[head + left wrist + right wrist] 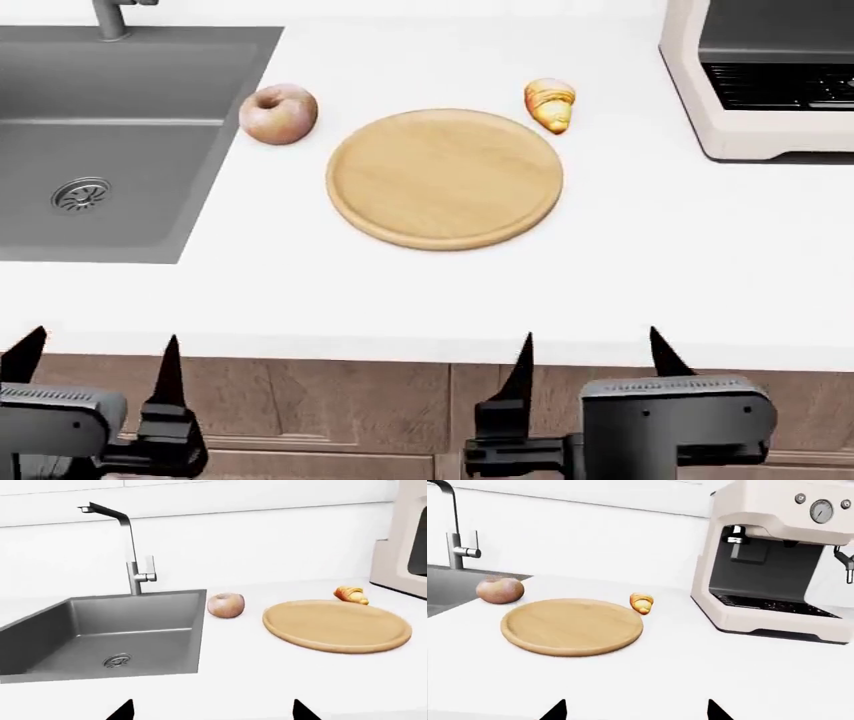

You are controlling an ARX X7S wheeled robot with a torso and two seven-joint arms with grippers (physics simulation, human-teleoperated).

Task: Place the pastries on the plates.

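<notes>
Croissant [550, 104] beside wooden plate [445, 178]; grippers' bodies cropped.

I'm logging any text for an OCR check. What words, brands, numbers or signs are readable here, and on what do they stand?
None can be read.
Espresso machine: its round gauge has markings too small to read; no brand shows.
Sink drain: embossing too blurred to read.
Wooden board, croissant, apple: no text.

Croissant [641, 603] just beside wooden plate [572, 626]
</notes>
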